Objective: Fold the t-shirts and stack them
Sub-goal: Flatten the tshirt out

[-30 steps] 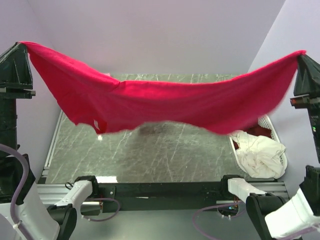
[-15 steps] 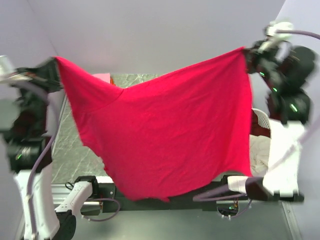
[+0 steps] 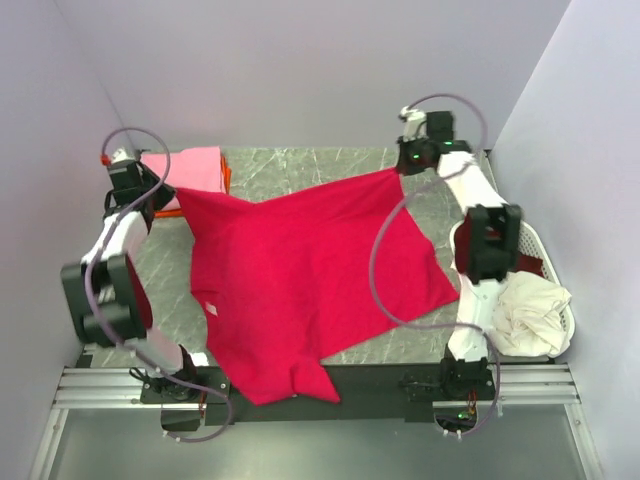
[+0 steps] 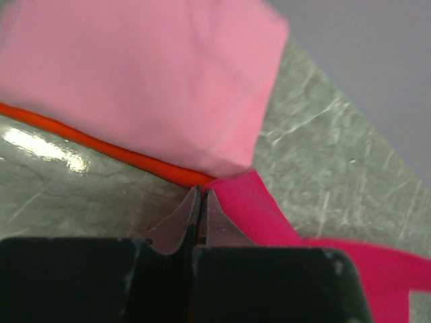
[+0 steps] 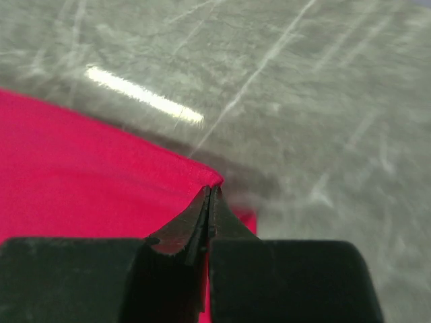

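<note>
A crimson red t-shirt [image 3: 300, 270] lies spread across the marble table [image 3: 300, 165] with its far edge held up, a small white label [image 3: 210, 308] showing near its left side. Its near end hangs over the table's front edge. My left gripper [image 3: 172, 194] is shut on the shirt's far-left corner [image 4: 256, 208], right beside a folded pink t-shirt [image 4: 148, 74] that rests on an orange one [image 4: 101, 145]. My right gripper [image 3: 400, 168] is shut on the far-right corner [image 5: 81, 168], low over the table. Both pairs of fingertips, the left [image 4: 201, 192] and the right [image 5: 209, 190], pinch red fabric.
A white oval basket [image 3: 562, 330] stands at the table's right edge, holding a crumpled cream t-shirt [image 3: 525, 310] and a maroon one [image 3: 525, 262]. The folded pink and orange pile [image 3: 190, 165] occupies the far-left corner. Purple walls close in the back and both sides.
Both arms have swung forward and down from holding the red t-shirt stretched high in the air. The shirt now lies spread on the table with its far edge still held up, both grips kept.
</note>
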